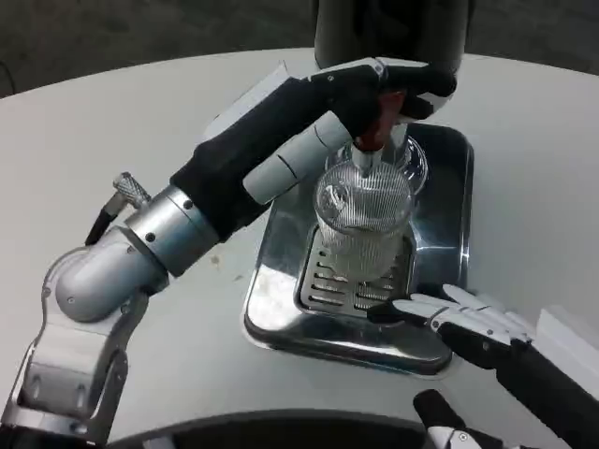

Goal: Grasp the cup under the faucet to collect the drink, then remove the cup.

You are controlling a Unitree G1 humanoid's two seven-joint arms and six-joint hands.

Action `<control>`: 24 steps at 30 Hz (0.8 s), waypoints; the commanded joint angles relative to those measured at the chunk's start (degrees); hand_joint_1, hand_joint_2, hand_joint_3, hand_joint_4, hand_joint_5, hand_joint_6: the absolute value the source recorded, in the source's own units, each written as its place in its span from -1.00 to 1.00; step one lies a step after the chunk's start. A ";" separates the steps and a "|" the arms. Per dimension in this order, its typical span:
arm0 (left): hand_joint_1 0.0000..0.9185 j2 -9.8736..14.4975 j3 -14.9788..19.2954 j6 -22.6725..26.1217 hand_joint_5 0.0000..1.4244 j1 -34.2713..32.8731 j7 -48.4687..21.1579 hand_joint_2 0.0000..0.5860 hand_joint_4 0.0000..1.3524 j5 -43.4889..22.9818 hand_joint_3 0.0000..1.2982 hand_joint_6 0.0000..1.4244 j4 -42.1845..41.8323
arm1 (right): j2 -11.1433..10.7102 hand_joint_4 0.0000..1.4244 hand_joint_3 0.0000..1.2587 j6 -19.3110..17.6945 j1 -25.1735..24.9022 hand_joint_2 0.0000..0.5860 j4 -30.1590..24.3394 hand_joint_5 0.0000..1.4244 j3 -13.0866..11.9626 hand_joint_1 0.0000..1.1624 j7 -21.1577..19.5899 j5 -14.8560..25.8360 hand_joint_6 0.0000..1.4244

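A clear ribbed glass cup [363,224] stands upright on the slotted grate of the steel drip tray [281,299], right below the faucet spout. My left hand [323,122] reaches up over the cup, its fingers wrapped on the red faucet handle [384,120] of the dark dispenser [391,33]. Low at the right, my right hand [468,323] hovers over the tray's front right corner, fingers stretched out toward the cup and holding nothing. Whether liquid is flowing or sits in the cup is not clear.
The white round table [112,122] spreads to the left and far right. A white block edge [571,337] shows at the lower right. The dispenser body stands at the back of the tray.
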 commanded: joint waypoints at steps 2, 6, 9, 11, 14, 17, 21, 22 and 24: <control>-1.00 1.52 -0.70 -3.06 -0.61 0.53 -0.53 -0.56 -0.66 2.75 -0.38 -0.76 1.14 | 0.81 -0.82 -0.69 -0.18 1.10 0.97 -1.08 -0.93 0.69 -0.08 -0.73 0.21 -1.00; -1.00 1.72 -0.73 -4.18 -0.60 0.68 -0.64 -0.56 -0.66 3.22 -0.37 -0.76 1.32 | 0.97 -0.82 -0.69 -0.25 1.26 0.97 -1.15 -0.93 0.86 -0.08 -0.72 0.04 -1.00; -1.00 2.00 -0.69 -5.06 -0.60 1.07 -0.62 -0.56 -0.64 3.68 -0.36 -0.76 1.03 | 1.04 -0.82 -0.69 -0.24 1.25 0.97 -1.19 -0.93 1.11 -0.08 -0.76 -0.12 -1.00; -1.00 2.19 -0.73 -5.58 -0.60 1.17 -0.59 -0.56 -0.64 3.96 -0.36 -0.75 1.01 | 1.08 -0.82 -0.69 -0.24 1.22 0.97 -1.19 -0.93 1.19 -0.08 -0.75 -0.19 -1.00; -1.00 2.51 -0.83 -6.57 -0.60 1.29 -0.43 -0.56 -0.64 4.55 -0.35 -0.75 1.25 | 1.12 -0.82 -0.69 -0.08 1.13 0.97 -1.22 -0.93 1.19 -0.08 -0.68 -0.15 -1.00; -1.00 2.63 -0.80 -7.39 -0.59 1.50 -0.46 -0.56 -0.64 4.82 -0.35 -0.75 1.74 | 1.14 -0.81 -0.69 -0.07 1.07 0.97 -1.18 -0.93 1.12 -0.08 -0.62 -0.06 -1.00; -1.00 2.90 -0.80 -8.71 -0.58 1.62 -0.61 -0.55 -0.62 5.24 -0.32 -0.75 2.46 | 1.14 -0.81 -0.69 -0.02 0.90 0.97 -1.11 -0.93 1.19 -0.08 -0.56 0.09 -1.00; -1.00 2.99 -0.82 -9.00 -0.58 1.63 -0.62 -0.55 -0.62 5.35 -0.32 -0.75 2.57 | 1.15 -0.81 -0.69 -0.03 0.85 0.97 -1.07 -0.93 1.26 -0.08 -0.56 0.07 -1.00; -1.00 3.11 -0.87 -9.43 -0.58 1.62 -0.61 -0.55 -0.62 5.47 -0.32 -0.74 2.76 | 1.14 -0.81 -0.69 -0.03 0.76 0.97 -1.01 -0.93 1.36 -0.08 -0.56 0.04 -1.00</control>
